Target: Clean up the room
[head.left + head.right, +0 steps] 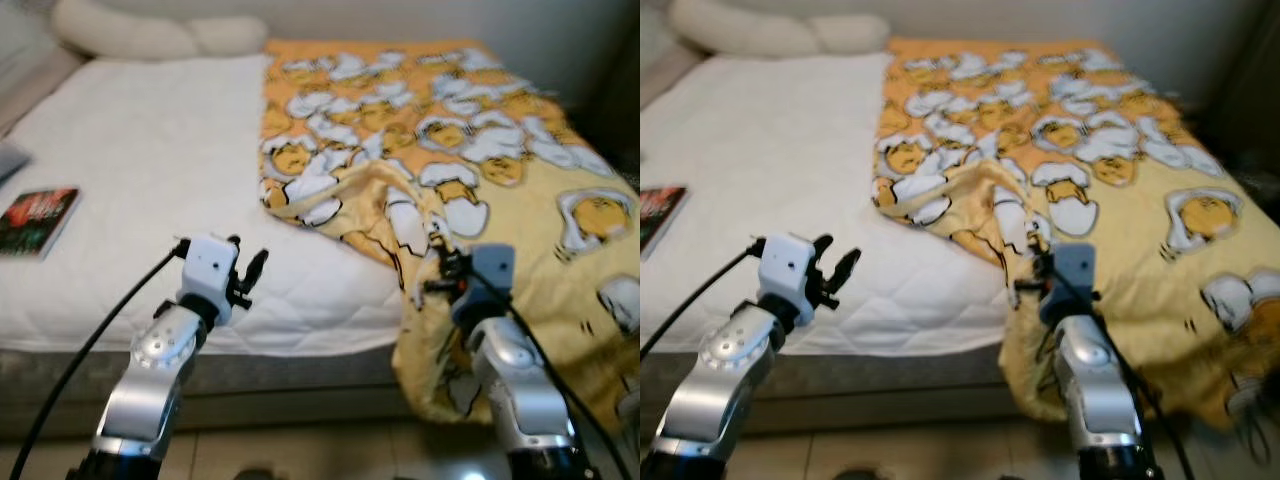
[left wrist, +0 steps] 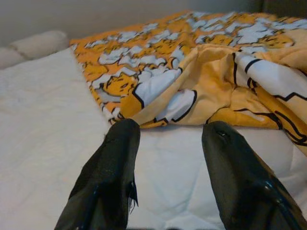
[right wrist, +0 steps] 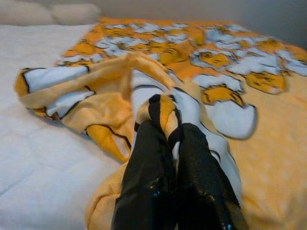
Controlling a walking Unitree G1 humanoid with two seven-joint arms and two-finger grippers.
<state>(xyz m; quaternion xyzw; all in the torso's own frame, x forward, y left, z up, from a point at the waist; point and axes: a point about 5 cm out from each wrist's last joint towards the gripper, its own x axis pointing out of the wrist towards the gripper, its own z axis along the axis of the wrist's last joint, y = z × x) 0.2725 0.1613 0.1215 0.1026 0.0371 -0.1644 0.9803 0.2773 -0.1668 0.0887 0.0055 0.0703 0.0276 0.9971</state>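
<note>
The yellow blanket [image 1: 470,150] covers the right half of the frame, its crumpled corner folded back toward the centre and its near edge spilling over the bed's front. My right claw [image 3: 165,125] is clenched on a pinch of that fold, lower centre-right. The bare white mattress [image 1: 150,170] stretches away to the left, so I judge the pull runs that way. My left claw [image 2: 168,139] hangs released over the mattress, just short of the corner. A book [image 1: 35,220] lies far left.
</note>
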